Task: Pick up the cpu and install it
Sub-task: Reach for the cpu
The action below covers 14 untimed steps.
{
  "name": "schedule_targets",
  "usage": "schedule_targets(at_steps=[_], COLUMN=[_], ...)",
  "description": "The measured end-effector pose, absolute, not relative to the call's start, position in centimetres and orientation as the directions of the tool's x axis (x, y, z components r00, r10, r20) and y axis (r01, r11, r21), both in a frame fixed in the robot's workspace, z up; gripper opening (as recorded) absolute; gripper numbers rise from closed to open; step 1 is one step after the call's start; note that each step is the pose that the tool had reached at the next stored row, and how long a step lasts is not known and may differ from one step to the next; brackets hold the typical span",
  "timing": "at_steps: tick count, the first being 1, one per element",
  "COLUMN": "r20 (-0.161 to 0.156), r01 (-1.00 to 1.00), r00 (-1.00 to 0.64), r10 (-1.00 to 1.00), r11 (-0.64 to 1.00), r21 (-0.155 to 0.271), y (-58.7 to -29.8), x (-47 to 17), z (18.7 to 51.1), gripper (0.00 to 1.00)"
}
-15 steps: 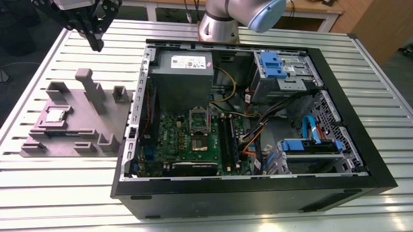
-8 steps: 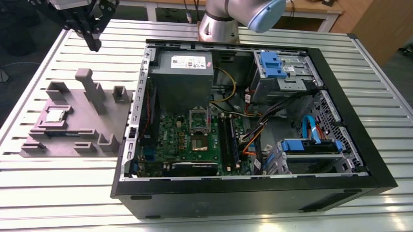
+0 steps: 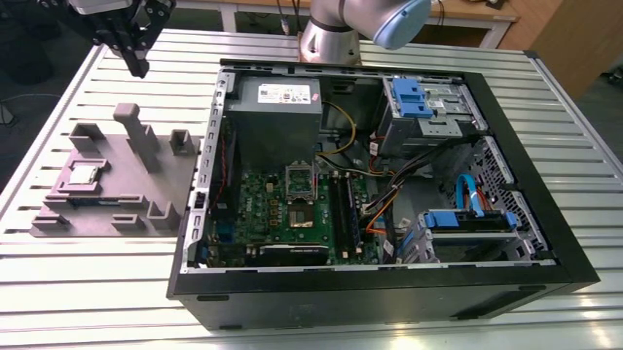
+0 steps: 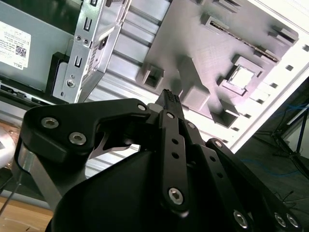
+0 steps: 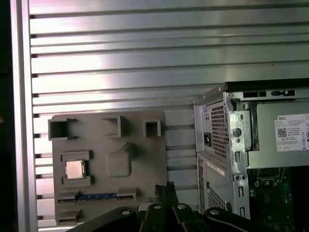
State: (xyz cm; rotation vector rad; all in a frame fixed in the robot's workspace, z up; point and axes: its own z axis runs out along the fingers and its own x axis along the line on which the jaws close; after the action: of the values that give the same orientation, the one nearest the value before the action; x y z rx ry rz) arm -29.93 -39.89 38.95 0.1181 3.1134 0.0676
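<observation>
Cpu (image 3: 83,173) sits in grey holder (image 3: 131,186); my gripper (image 3: 141,69) hovers well apart, prob. closed, empty. Pick and install both left.

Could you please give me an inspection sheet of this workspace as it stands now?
Surface: slatted metal table, carrying a grey fixture tray and an open computer case.
Job's things: cpu lying in a recess of the tray; motherboard inside the case.
Clutter: nothing seen.
Grippers: the gripper shut, empty, above the table, apart from the tray.
Cables: loose bundle inside the case beside the motherboard.
Surroundings: wooden furniture beyond the table.
</observation>
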Motion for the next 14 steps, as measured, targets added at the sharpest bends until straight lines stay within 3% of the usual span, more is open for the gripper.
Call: schedule_targets(at_steps=[14], r20=[-0.024], r01=[0.075], r00=[-0.997], r10=[0.076], r11=[0.996], r21=[0.044], y=[-39.89], x=[-30.78], z=[38.94], gripper=[0.1])
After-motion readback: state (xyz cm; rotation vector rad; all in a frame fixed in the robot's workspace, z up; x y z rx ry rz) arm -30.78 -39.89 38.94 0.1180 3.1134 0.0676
